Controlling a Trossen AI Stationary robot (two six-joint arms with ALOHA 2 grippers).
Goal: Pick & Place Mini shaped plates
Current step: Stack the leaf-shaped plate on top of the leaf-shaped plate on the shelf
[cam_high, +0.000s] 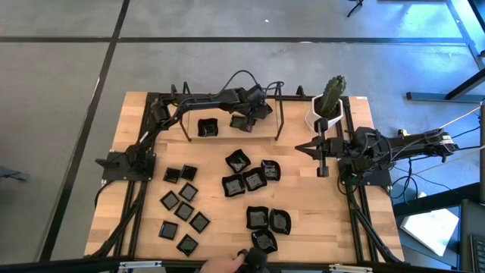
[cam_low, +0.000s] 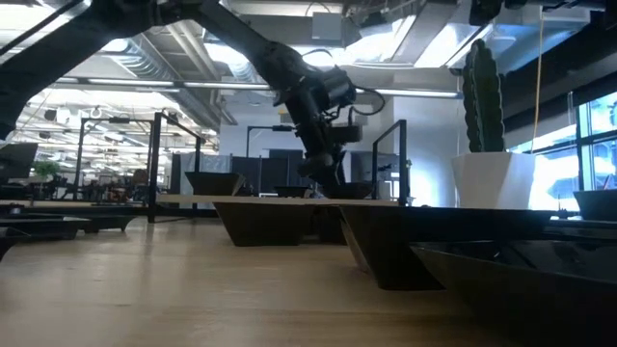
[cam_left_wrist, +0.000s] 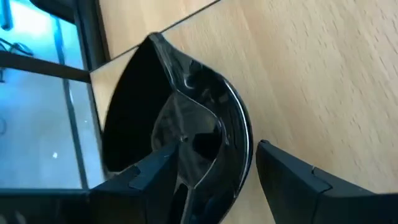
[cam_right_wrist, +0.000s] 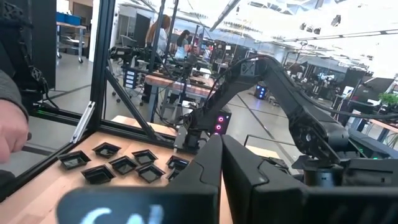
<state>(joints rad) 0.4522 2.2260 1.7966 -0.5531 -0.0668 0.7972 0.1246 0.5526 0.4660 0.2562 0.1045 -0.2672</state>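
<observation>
Many glossy black mini shaped plates lie on the wooden table (cam_high: 144, 114): small flat squares (cam_high: 184, 211) at the left, raised-rim squares (cam_high: 250, 179) in the middle, and wavy-edged ones (cam_high: 267, 220) toward the near edge. Two more sit on a light board (cam_high: 227, 133) at the far side, a square one (cam_high: 207, 127) and a wavy-edged one (cam_left_wrist: 186, 118). My left gripper (cam_left_wrist: 214, 152) is open and slants down over the wavy-edged plate. One finger (cam_left_wrist: 155, 180) is above its hollow and the other (cam_left_wrist: 298, 186) is outside its rim, with the plate's side wall between. My right gripper (cam_right_wrist: 221, 180) is shut and hovers at the right.
A white pot with a cactus (cam_high: 328, 106) stands at the far right. Black frame posts (cam_high: 279, 114) rise beside the board. A person's hand (cam_high: 221, 262) reaches in at the near edge beside a plate (cam_high: 263, 241).
</observation>
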